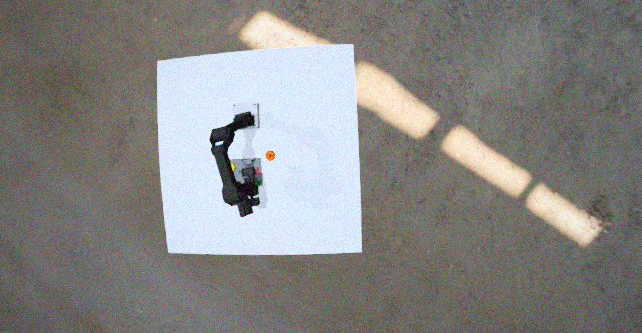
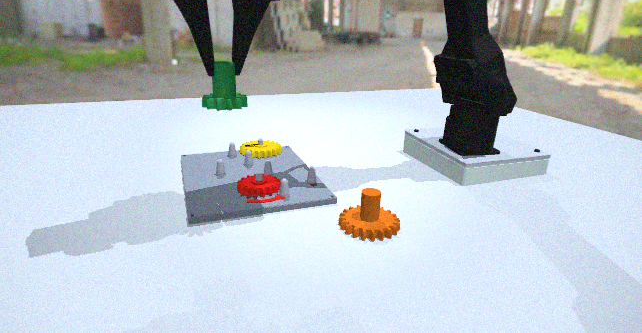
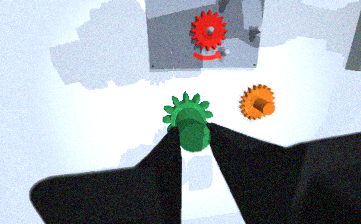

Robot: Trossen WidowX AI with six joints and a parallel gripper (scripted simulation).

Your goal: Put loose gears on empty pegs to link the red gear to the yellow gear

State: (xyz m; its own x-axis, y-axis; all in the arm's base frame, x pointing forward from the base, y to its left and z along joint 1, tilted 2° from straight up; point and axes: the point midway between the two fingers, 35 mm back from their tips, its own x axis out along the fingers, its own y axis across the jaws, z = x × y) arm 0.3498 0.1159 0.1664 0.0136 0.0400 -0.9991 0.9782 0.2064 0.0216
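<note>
Hand (image 1: 258,183) (image 2: 224,68) (image 3: 192,131) grasps green gear (image 1: 259,183) (image 2: 224,101) (image 3: 187,111) by its stem; centre it above the chosen peg, keep it level, then press straight down gently.

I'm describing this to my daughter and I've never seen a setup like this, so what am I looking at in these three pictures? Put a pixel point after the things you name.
It's one black robot arm whose gripper (image 2: 223,68) (image 3: 192,131) has two fingers. The top picture looks straight down, the exterior one looks across the table (image 1: 310,221) (image 2: 320,281), and the wrist one looks out past the fingers. The gripper holds a green gear (image 2: 224,102) (image 3: 186,107) by its stem, in the air. A grey board (image 2: 217,215) (image 3: 173,50) carries short pegs, a red gear (image 2: 257,186) (image 3: 201,32) and a yellow gear (image 2: 261,152). An orange gear (image 1: 270,156) (image 2: 369,225) (image 3: 251,102) stands on the table.
</note>
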